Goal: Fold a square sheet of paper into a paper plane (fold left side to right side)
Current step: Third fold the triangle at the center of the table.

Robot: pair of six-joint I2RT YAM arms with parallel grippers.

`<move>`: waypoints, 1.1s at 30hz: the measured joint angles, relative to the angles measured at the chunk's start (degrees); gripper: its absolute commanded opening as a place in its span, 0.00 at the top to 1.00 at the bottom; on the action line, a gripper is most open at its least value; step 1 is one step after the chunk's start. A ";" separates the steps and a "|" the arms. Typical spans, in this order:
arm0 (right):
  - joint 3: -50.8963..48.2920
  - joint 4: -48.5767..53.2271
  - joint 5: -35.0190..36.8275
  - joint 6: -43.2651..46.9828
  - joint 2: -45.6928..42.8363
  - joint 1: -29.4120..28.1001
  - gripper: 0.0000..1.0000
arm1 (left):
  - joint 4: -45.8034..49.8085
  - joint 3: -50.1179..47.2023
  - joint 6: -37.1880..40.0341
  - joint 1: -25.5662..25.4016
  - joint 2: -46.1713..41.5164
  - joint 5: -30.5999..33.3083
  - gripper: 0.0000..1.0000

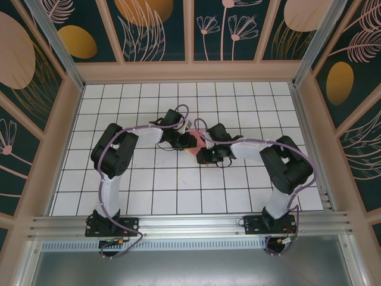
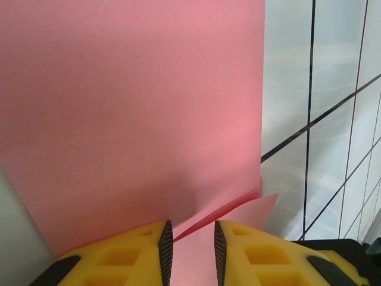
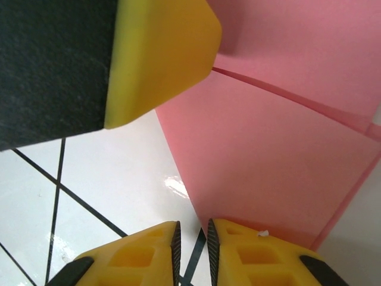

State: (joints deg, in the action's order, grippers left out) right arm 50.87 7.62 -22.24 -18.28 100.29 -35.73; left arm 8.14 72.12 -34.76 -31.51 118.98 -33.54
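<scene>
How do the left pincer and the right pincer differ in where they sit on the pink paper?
The left pincer has the square sheet of paper running in between its jaws. The right pincer has bare table between its jaws, with the paper beside one finger. The left pincer's gap looks slightly wider than the right pincer's. Both have yellow fingers, narrowly parted, low at the paper.

Left end effector beside right end effector, both slightly ajar

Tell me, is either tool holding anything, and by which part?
Nothing looks pinched. An edge of the thin salmon-pink paper sheet runs through the parted left tool; the right tool straddles white tiled table.
</scene>
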 measured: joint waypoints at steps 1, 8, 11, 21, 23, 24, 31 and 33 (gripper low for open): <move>-0.13 0.02 0.22 -0.11 0.00 0.00 0.84 | 0.04 0.04 0.00 0.00 0.00 0.07 0.71; -2.73 -1.79 0.74 -0.70 -1.22 0.07 0.90 | 1.11 0.85 0.07 -0.13 0.33 0.59 0.71; -4.68 -2.49 0.72 -1.49 -2.69 0.37 0.90 | 1.31 1.03 0.20 -0.13 0.42 0.68 0.71; -10.25 -3.76 -0.81 -3.13 -7.08 2.03 0.90 | 1.53 1.20 0.22 -0.33 0.46 1.03 0.71; -10.84 -3.45 -1.25 -3.13 -7.76 2.45 0.90 | 1.55 1.22 0.22 -0.33 0.46 1.05 0.71; -10.91 -2.71 -1.29 -3.10 -8.13 2.62 0.90 | 1.57 1.25 0.22 -0.33 0.46 1.05 0.71; -10.27 5.33 -1.88 -3.10 -12.96 3.02 0.87 | 1.57 1.25 0.22 -0.33 0.44 1.07 0.71; -9.07 6.12 -2.58 -3.10 -14.93 3.02 0.86 | 1.57 1.25 0.22 -0.33 0.44 1.07 0.71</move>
State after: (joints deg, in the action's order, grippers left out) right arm 41.80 13.74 -24.82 -21.39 85.36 -32.71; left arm 9.72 73.36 -34.54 -31.83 119.42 -32.47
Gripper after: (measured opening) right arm 0.134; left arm 0.292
